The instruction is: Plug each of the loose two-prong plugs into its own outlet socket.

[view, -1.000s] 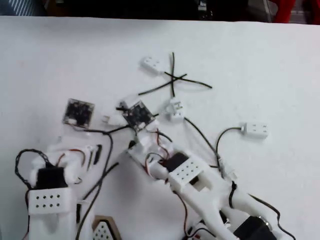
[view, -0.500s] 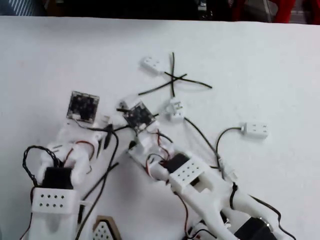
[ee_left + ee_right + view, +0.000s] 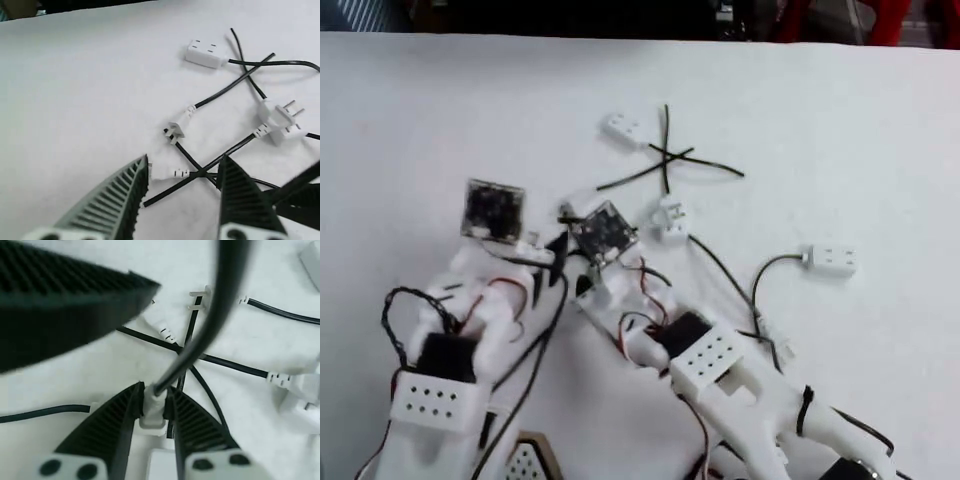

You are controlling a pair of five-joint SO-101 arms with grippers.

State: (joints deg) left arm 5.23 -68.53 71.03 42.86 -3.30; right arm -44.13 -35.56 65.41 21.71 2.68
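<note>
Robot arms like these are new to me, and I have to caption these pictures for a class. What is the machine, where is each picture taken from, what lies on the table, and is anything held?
Two small robot arms sit side by side at a white table. The high view looks down from a fixed camera. Each wrist view comes from a camera on one arm, looking past that arm's own gripper. On the table lie black cables, white sockets such as this outlet socket, and loose plugs such as this two-prong plug. The left gripper is open and holds nothing, with cables lying below it. The right gripper is shut on a white plug, whose black cable leads away from it.
</note>
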